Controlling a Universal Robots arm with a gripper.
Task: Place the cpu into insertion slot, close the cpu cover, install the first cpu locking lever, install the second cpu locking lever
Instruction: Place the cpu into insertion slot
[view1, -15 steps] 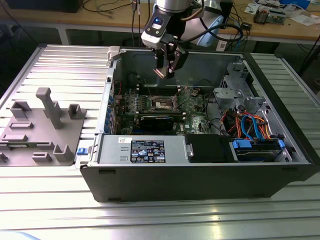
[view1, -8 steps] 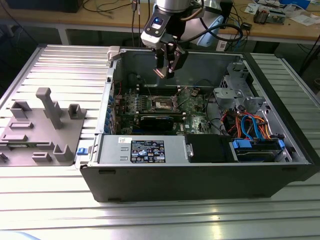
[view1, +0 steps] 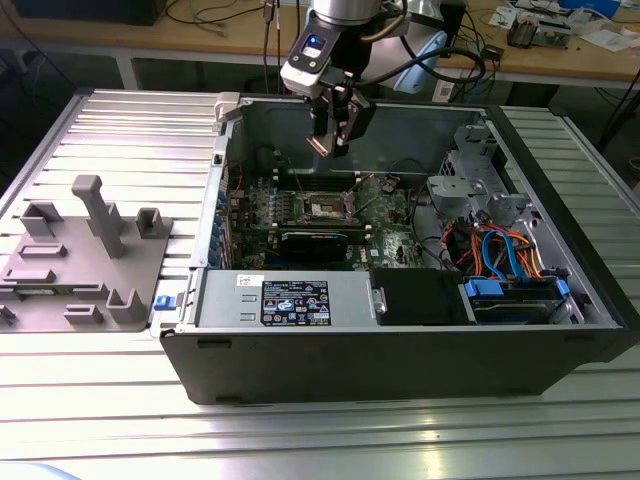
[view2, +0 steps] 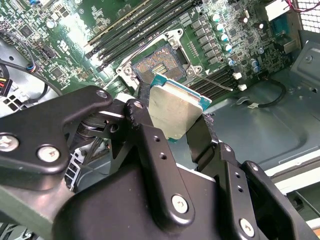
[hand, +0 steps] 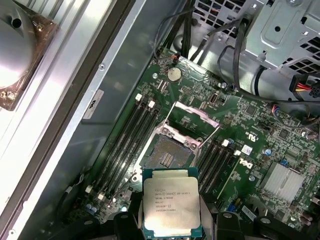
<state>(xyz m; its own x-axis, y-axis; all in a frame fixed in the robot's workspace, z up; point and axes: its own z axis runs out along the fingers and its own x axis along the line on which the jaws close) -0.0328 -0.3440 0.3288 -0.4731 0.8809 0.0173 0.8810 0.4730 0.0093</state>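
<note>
Tool (view1: 335, 140) holds cpu (hand: 171, 202) above insertion slot (hand: 167, 155); its gripped edges hidden.

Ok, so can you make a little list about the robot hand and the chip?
gripper: shut on the cpu, up above the board
cpu: held by its edges, silver face showing in both wrist views
slot: empty, contacts bare
cover: swung up, open
board: green, lying inside the open case
</note>
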